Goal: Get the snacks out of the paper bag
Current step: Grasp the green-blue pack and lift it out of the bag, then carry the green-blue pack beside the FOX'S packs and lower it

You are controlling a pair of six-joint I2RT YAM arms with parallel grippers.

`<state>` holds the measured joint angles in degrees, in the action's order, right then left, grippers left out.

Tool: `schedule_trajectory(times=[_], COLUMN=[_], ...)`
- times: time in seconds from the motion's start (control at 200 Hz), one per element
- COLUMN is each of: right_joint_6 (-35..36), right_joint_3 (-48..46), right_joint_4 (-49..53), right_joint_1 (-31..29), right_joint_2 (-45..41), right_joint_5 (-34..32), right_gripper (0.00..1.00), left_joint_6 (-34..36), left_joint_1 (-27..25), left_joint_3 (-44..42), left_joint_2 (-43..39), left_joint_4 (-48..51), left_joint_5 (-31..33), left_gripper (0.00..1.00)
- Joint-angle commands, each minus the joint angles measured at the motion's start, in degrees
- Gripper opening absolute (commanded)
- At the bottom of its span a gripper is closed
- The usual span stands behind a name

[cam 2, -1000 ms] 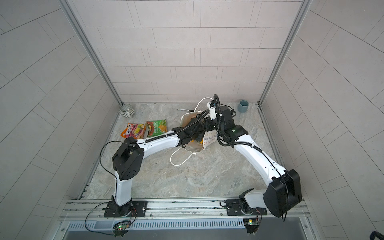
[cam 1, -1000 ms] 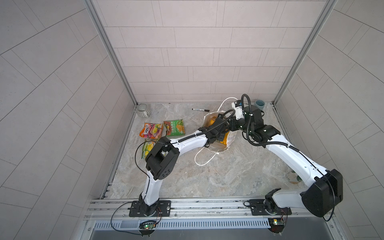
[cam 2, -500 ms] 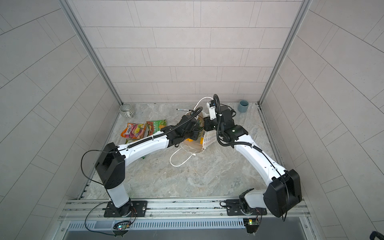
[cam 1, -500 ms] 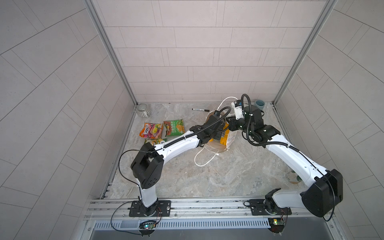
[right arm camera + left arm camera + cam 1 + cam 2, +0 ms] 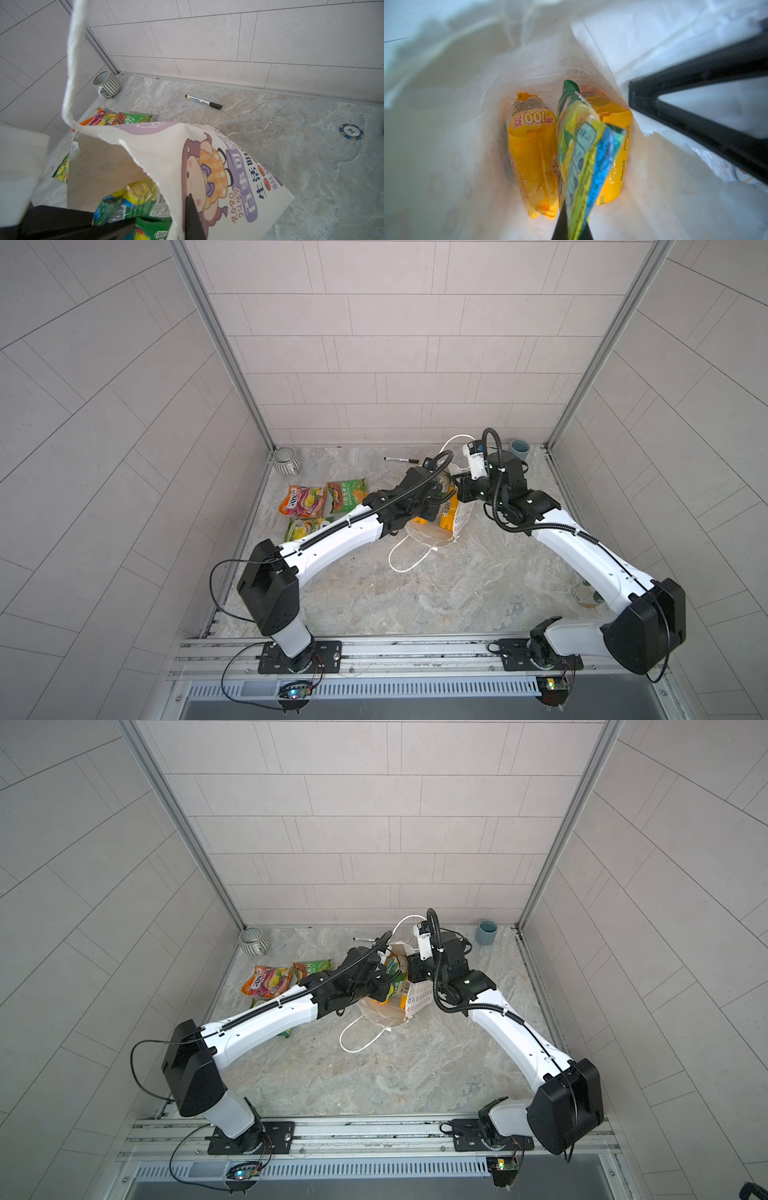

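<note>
Green packet (image 5: 577, 145), long axis running down into the paper bag (image 5: 467, 128), gripped by left hand (image 5: 574, 228); right hand (image 5: 185, 207) pinches its rim.

Six snack packets by my count: three outside the paper bag (image 5: 218, 166), namely one orange-and-magenta packet (image 5: 302, 501), one dark-green packet (image 5: 347, 497) and one green-and-yellow packet (image 5: 305, 527); three inside, namely two yellow-orange packets (image 5: 532, 149) (image 5: 615, 182) and one green-and-blue packet (image 5: 581, 155). One bag, two cord handles (image 5: 71, 62) (image 5: 391, 561). One marker pen (image 5: 203, 101), one ribbed mug (image 5: 107, 84), one blue-grey cup (image 5: 486, 932), one blue poker chip (image 5: 351, 131).
</note>
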<state>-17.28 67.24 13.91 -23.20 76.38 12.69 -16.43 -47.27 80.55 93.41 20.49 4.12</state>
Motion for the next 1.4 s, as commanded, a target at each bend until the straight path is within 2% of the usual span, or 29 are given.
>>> schedule_trajectory(times=[0.0, 0.28, 0.55, 1.011, 1.176, 1.396], right_joint_6=[-1.0, -0.6, -1.0, -2.3, -3.6, -5.3], right_joint_3=[-0.7, -1.4, -2.2, -2.6, -1.9, -0.1], right_joint_4=[0.4, 0.7, 0.3, -0.1, 0.1, 0.8], right_joint_1=[0.2, 0.9, 1.6, 3.0, 3.7, 4.3], right_joint_2=[-1.6, -3.1, -3.7, -3.6, -3.0, -1.6], right_joint_5=[0.1, -0.6, -0.2, 1.1, 2.0, 2.1], right_gripper=[0.00, 0.00, 0.00, 0.00, 0.00, 0.00], left_joint_6=[1.6, 6.1, 9.9, 13.5, 15.7, 17.1], left_joint_1=[0.0, 0.0, 0.2, 1.3, 3.2, 5.1], left_joint_3=[2.0, -2.0, -2.7, -0.7, -0.3, 0.2], left_joint_2=[-4.8, -14.4, -20.3, -22.7, -24.6, -25.4], left_joint_4=[1.4, 2.4, 3.4, 7.6, 8.6, 8.3], left_joint_5=[-1.2, -0.5, -3.3, -10.2, -15.1, -18.5], left_gripper=[0.00, 0.00, 0.00, 0.00, 0.00, 0.00])
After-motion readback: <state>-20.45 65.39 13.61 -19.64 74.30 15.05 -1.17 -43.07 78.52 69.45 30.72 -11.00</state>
